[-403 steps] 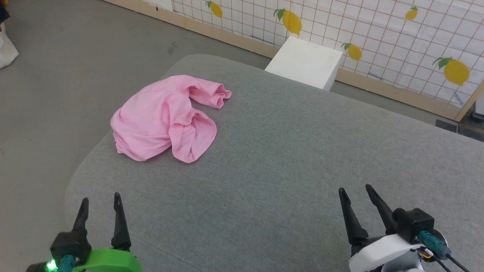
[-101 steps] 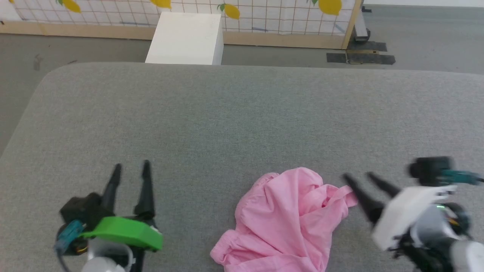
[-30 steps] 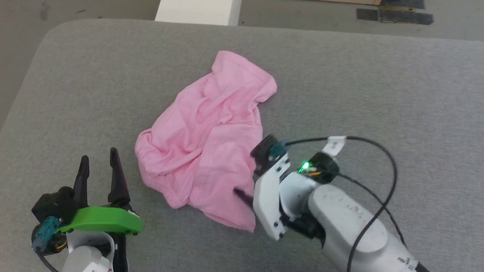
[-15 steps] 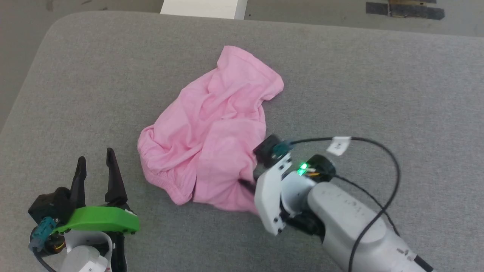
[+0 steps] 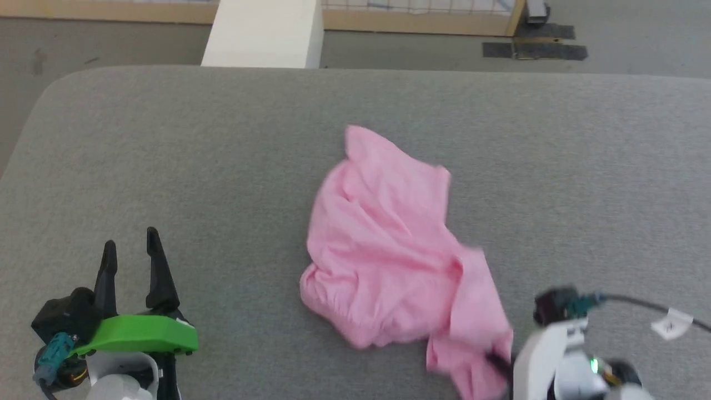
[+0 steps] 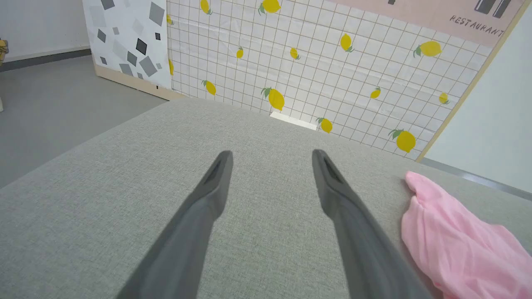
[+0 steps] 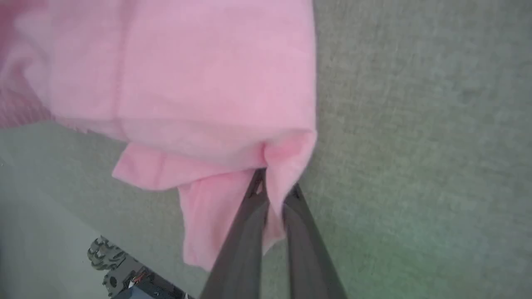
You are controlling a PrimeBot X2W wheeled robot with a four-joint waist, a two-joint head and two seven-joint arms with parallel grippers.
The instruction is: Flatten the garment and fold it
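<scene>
- The garment (image 5: 389, 244) lies rumpled on the grey padded table (image 5: 166, 139), from the middle of the head view down toward its lower right.
- Its gathered edge bunches at the lower left of the heap, and one corner points to the upper middle of the frame.
- A strip of the cloth trails to the lower right, blurred there, and ends at the right gripper (image 7: 274, 189).
- In the right wrist view the two dark fingers are drawn almost together, and a pinch of the pink cloth's corner is caught between their tips.
- More cloth hangs down to the left of those fingers.
- The left gripper (image 5: 130, 238) sits at the lower left of the head view, well apart from the garment, its fingers spread and nothing between them.
- A white box (image 5: 261, 33) stands beyond the table's far edge, at the upper middle of the head view.
- The left wrist view shows a lemon-print wall (image 6: 332, 62) behind it.
</scene>
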